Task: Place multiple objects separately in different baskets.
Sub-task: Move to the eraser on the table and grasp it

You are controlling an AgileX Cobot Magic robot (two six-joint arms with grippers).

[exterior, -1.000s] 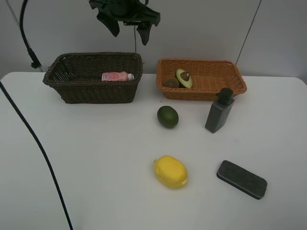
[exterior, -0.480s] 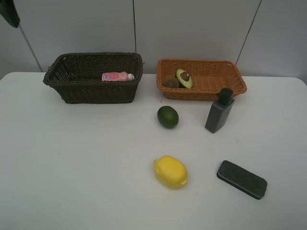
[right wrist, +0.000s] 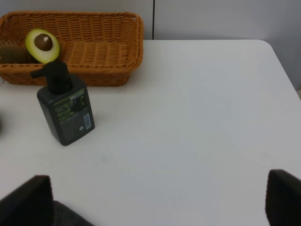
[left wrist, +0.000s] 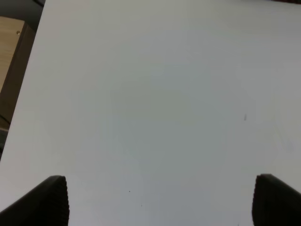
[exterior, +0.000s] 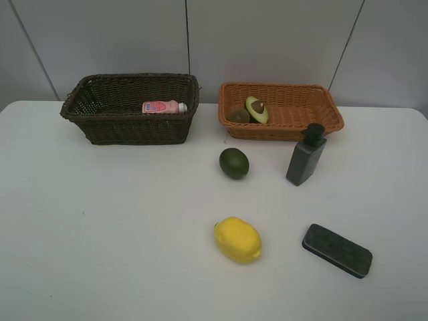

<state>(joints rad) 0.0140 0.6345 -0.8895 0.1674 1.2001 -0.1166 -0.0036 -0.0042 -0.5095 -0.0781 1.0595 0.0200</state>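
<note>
The dark brown basket (exterior: 134,128) at the back left holds the pink bottle (exterior: 164,106). Next to it the orange-tan basket (exterior: 281,131) (right wrist: 103,75) holds the halved avocado (exterior: 256,109) (right wrist: 42,44) and the kiwi (exterior: 238,115). On the table lie the green lime-like fruit (exterior: 234,162), the lemon (exterior: 237,239) and the dark slab (exterior: 336,250). The grey pump bottle (exterior: 306,155) (right wrist: 66,110) stands upright in front of the orange basket. My left gripper (left wrist: 162,202) is open over bare table. My right gripper (right wrist: 157,200) is open, short of the pump bottle. Neither shows in the exterior view.
The white table (exterior: 120,221) meets a grey panelled wall at the back. In the left wrist view the table's edge (left wrist: 28,89) runs beside a wooden surface (left wrist: 9,56). The table's right corner (right wrist: 270,52) shows in the right wrist view.
The dark arm that hung above the dark basket swung off to the upper left and has left the exterior view. The objects on the table have not moved.
</note>
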